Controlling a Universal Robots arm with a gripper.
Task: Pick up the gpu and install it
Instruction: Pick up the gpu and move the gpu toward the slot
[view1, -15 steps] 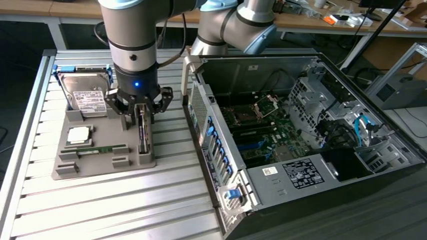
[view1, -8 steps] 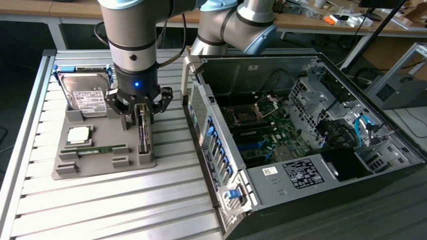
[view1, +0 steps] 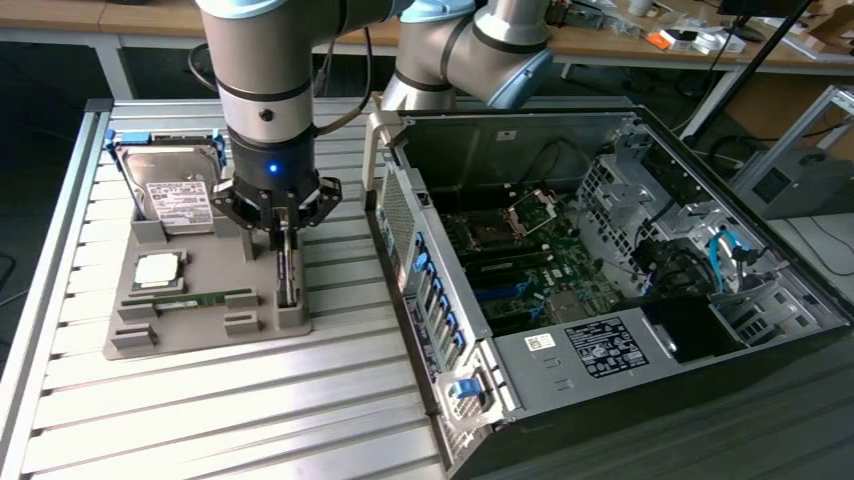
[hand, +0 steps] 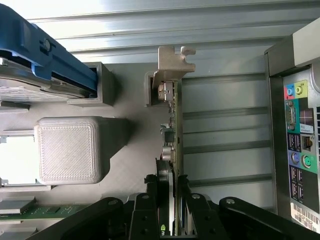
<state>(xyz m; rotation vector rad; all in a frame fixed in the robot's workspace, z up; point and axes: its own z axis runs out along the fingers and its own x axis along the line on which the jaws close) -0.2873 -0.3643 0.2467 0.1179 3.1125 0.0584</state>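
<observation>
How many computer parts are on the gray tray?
4: the hard drive at the far end of the tray; the CPU in front of it; the green memory stick nearer still; the gpu on edge at the exterior view's right, under the gripper. The arm may hide more.

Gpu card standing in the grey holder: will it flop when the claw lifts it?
Probably stiff: the gpu stands straight on its thin edge in the grey holder, not sagging. Likely light, being so thin. Maybe fragile: small bare parts show along it.
</observation>
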